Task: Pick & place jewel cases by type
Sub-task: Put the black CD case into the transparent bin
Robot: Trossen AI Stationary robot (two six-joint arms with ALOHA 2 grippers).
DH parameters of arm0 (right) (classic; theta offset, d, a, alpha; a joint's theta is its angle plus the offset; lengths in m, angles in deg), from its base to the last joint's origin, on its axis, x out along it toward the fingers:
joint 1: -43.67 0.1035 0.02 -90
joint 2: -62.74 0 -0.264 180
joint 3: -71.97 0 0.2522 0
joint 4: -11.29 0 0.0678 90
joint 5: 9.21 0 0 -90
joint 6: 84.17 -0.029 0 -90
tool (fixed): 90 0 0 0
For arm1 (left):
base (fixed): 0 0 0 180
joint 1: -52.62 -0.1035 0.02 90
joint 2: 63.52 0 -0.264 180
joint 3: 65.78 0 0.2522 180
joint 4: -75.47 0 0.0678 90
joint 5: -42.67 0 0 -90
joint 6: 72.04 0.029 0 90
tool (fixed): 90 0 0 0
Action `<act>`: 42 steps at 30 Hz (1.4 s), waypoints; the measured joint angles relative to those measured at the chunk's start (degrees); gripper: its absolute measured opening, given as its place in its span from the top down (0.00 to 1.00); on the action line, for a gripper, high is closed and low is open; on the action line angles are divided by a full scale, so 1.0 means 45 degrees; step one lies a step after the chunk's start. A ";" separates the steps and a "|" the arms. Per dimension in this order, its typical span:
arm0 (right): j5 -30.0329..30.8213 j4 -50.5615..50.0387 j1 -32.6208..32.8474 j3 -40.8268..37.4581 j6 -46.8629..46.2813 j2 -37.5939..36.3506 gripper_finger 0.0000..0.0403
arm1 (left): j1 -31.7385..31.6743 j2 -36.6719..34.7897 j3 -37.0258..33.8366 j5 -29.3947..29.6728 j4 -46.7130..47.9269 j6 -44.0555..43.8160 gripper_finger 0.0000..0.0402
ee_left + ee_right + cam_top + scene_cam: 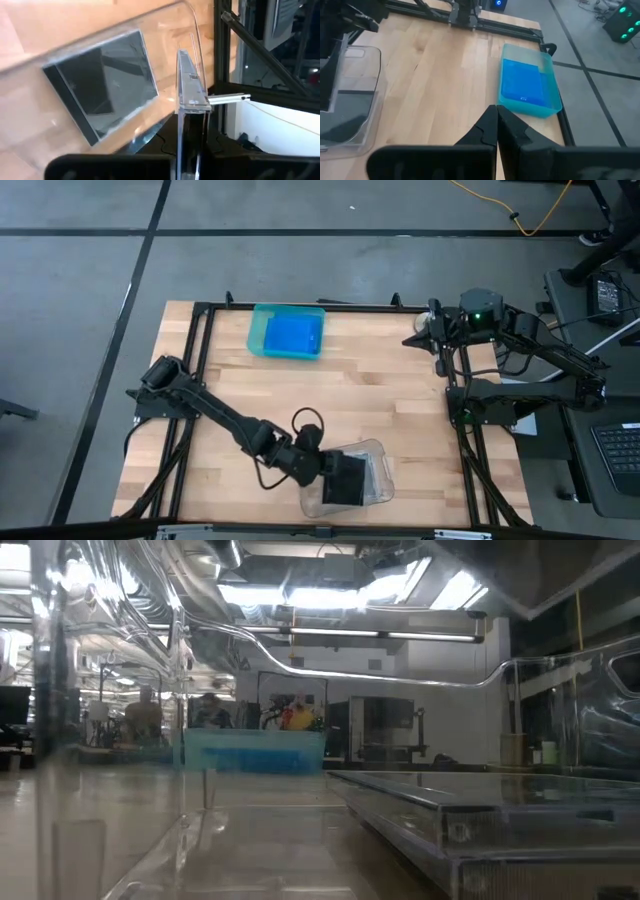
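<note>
Starting on your left, the left arm reaches across the pale wooden worktop (390, 390) to its near edge, where the left gripper (345, 477) sits over the clear plastic tray (378, 452). Its fingers are clamped on a clear-covered jewel case (187, 90), held tilted above the tray. A dark grey jewel case (102, 85) lies flat on the tray's floor below it (the low view looks straight through the tray wall, so that case fills its lower right).

Moving across, the planks run bare to the far edge, where the teal tray (258, 330) holds a solid blue jewel case (293, 336) lying flat.

On your right, the right arm waits at the worktop's far right side, and the right gripper (496, 117) has its fingers pressed together with nothing between them.

Around the worktop you see a black metal frame (205, 315), grey floor with dark lines and a yellow cable (540, 210) at the far side. The low view shows ceiling lights and ducting.
</note>
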 joint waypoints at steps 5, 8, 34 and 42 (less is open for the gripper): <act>0.0000 -0.0148 0.0000 0.0000 -0.0001 0.0000 0.99 | -0.0485 0.0000 0.0000 0.0006 0.0552 0.0633 0.97; 0.0000 -0.0223 0.0000 0.0000 0.0042 0.0000 0.99 | -0.0735 0.0077 0.0005 -0.0020 0.0610 0.0989 0.97; 0.0000 -0.0371 -0.0005 0.0000 0.0742 0.0000 0.99 | -0.0964 0.0991 0.0010 -0.1035 -0.2223 0.3259 0.74; 0.0000 -0.0478 -0.0005 0.0000 0.0747 0.0000 0.99 | -0.0969 0.0991 0.0010 -0.2376 -0.2113 0.2741 0.68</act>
